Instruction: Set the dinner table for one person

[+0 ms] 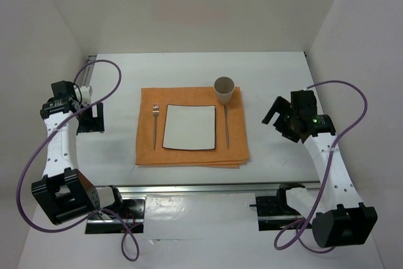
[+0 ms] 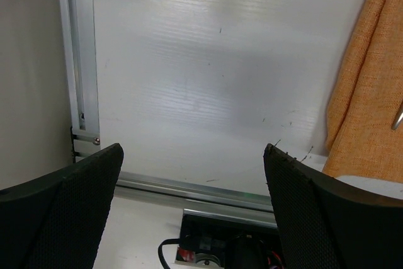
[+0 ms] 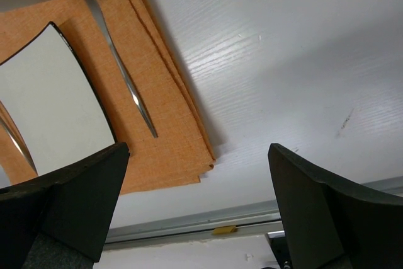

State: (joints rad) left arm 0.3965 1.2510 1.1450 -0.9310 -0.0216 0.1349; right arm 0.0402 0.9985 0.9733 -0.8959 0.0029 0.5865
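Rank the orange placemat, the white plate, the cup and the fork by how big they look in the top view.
1. orange placemat
2. white plate
3. cup and fork: not ranked. The fork is longer but very thin, and the cup covers more area.

Rough cloth placemat (image 1: 145, 152), smooth dinner table (image 1: 277, 80)

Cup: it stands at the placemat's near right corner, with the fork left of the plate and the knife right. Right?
Not quite. The cup stands at the far right corner of the placemat, beyond the knife; the top external view shows it. Fork left of the plate holds.
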